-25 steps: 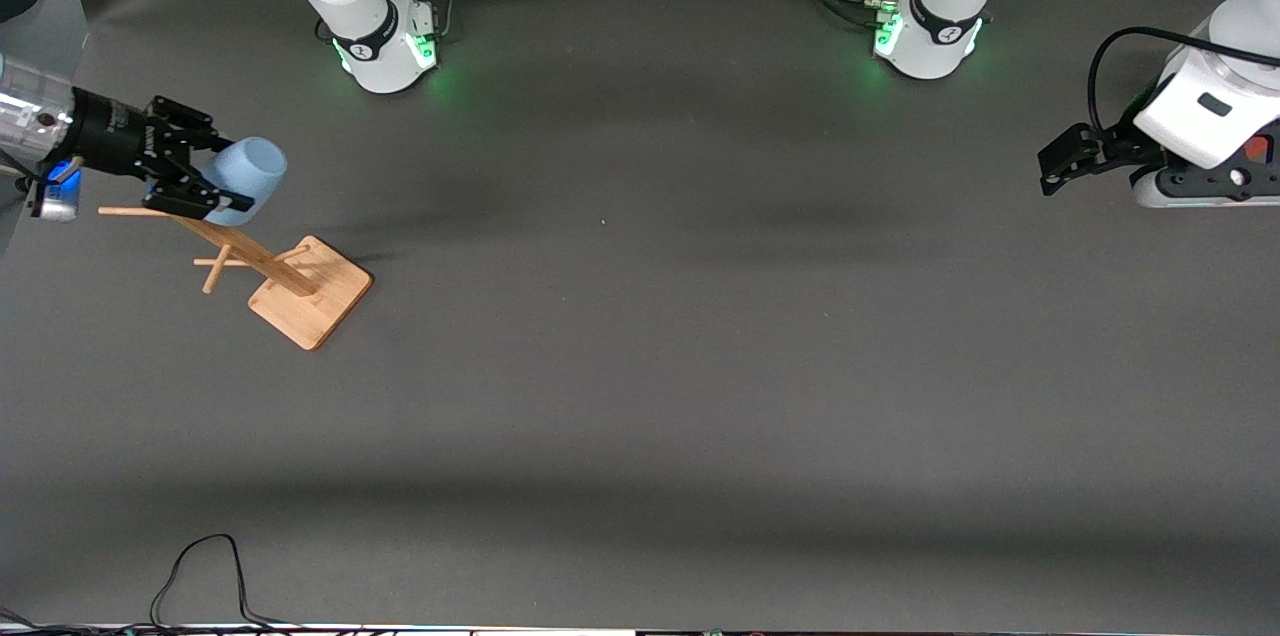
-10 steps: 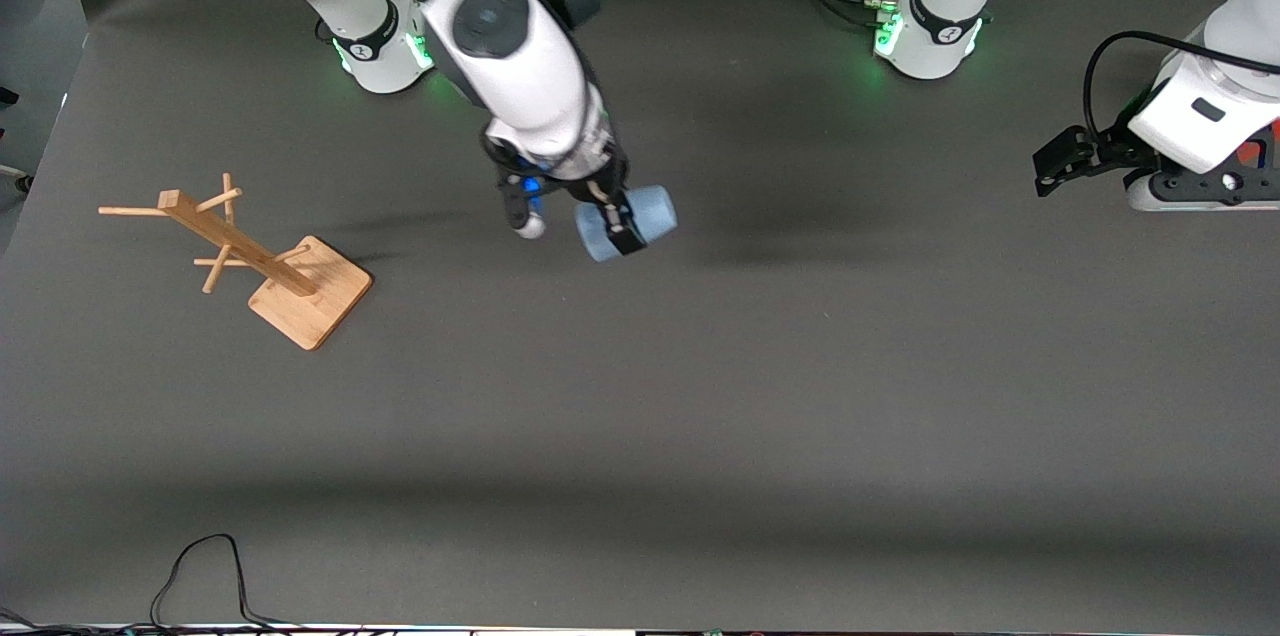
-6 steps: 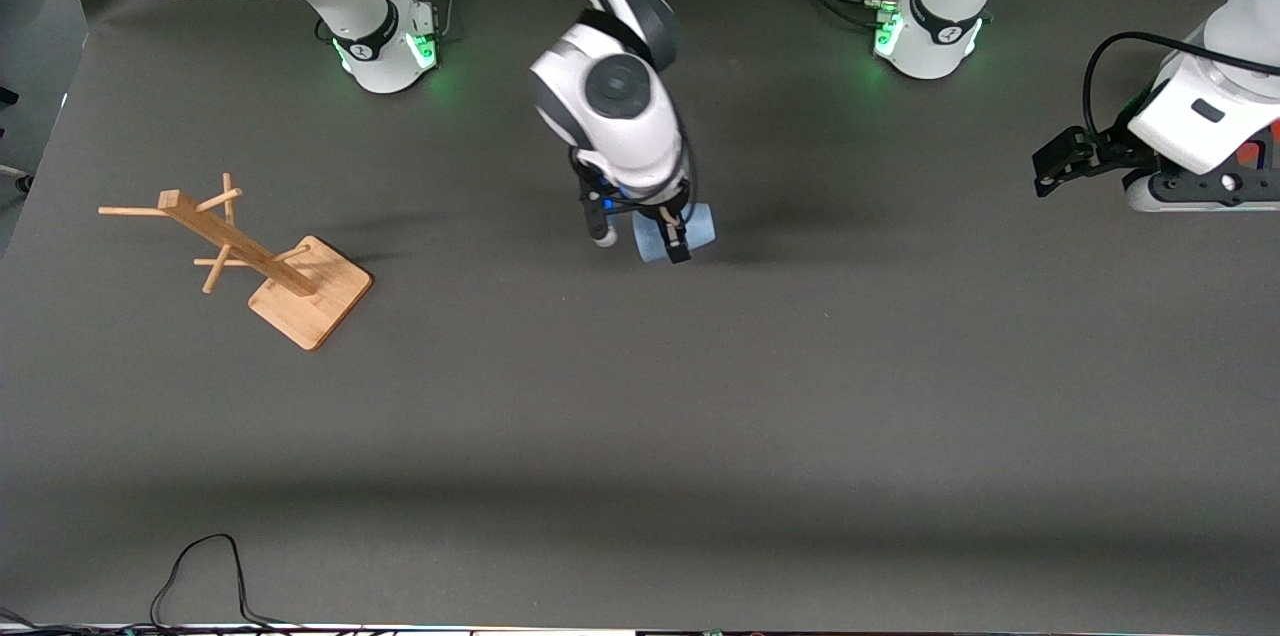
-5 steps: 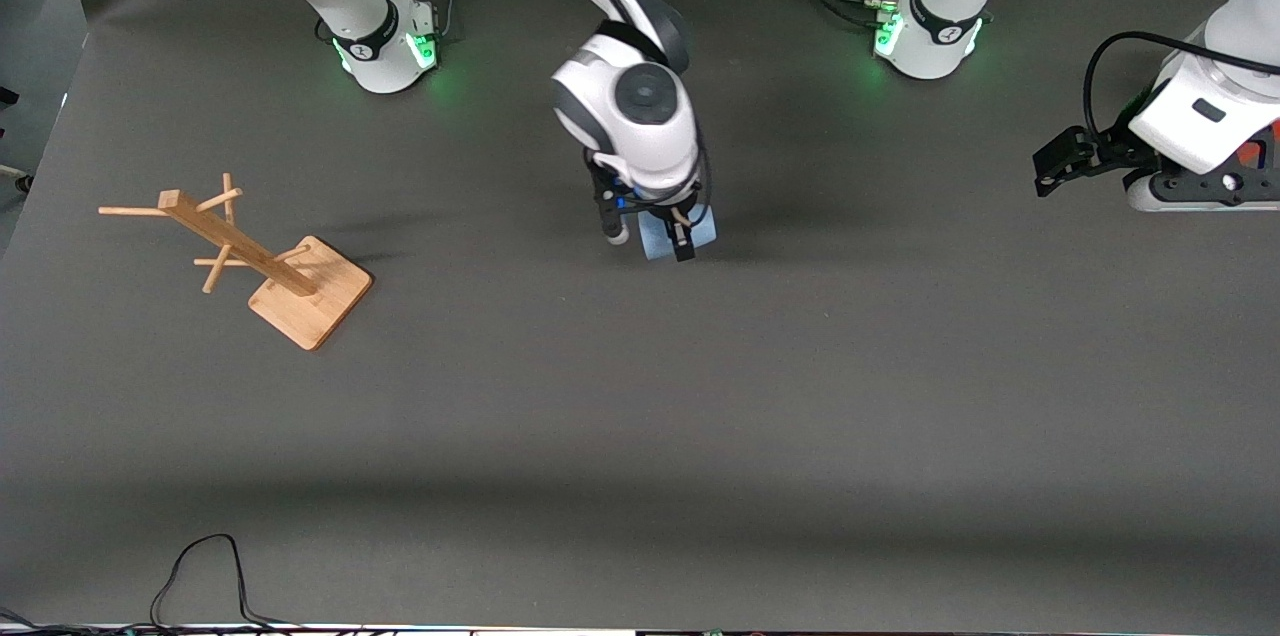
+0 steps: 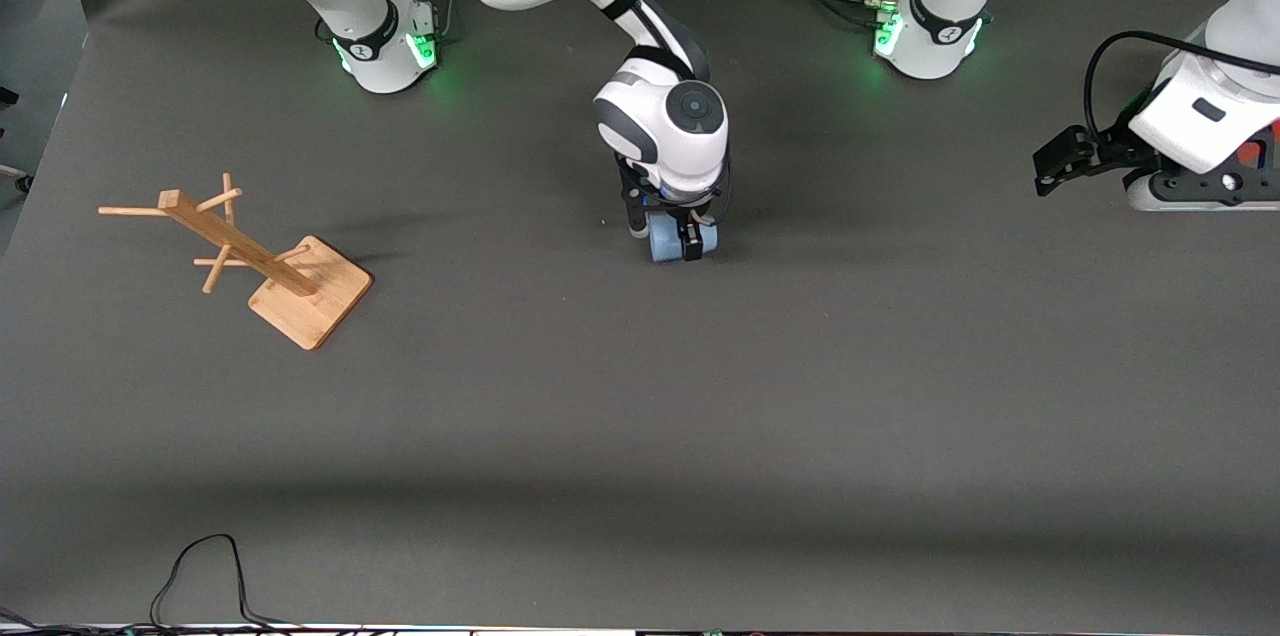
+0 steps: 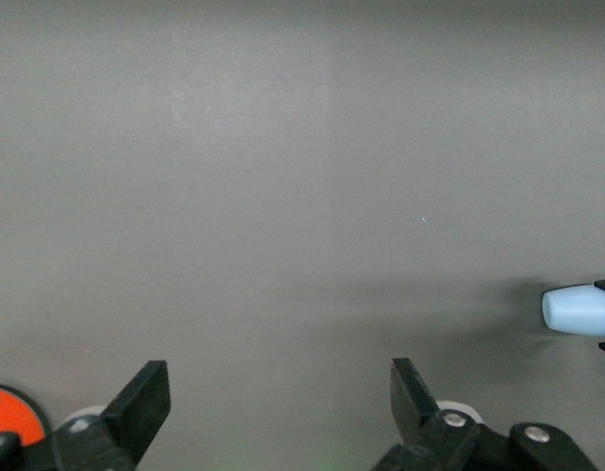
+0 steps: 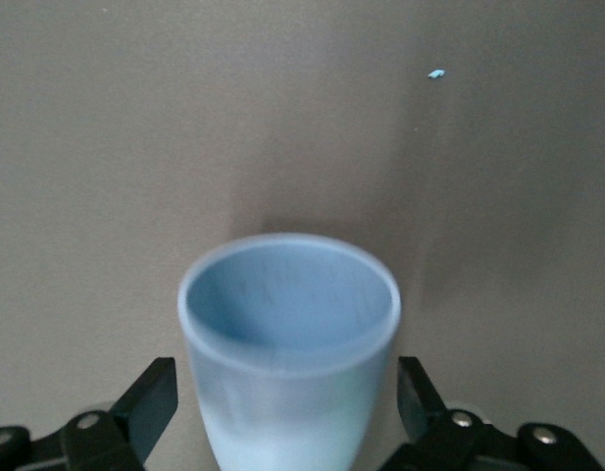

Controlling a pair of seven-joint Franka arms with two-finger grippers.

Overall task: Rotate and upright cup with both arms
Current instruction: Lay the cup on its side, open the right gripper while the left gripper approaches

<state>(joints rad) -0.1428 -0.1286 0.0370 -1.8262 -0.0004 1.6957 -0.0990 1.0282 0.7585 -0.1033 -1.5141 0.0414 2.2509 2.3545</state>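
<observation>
The light-blue cup (image 5: 662, 247) is low at the mat in the middle of the table and seems to lie on its side. My right gripper (image 5: 671, 238) reaches down over it. In the right wrist view the cup (image 7: 287, 314) shows its open mouth between the fingers, with a thin gap at each side, so the gripper (image 7: 287, 392) is open around it. My left gripper (image 5: 1056, 162) waits open and empty at the left arm's end of the table. The left wrist view shows its spread fingers (image 6: 145, 402) and the cup (image 6: 577, 309) at the edge.
A wooden rack (image 5: 250, 261) stands on its square base toward the right arm's end of the table. An orange-red thing (image 5: 1257, 148) shows partly under the left arm. A black cable (image 5: 200, 566) lies at the table's near edge.
My right arm carried the cup from the wooden rack to the middle of the table and lowered it to the mat. The left arm has not moved.
</observation>
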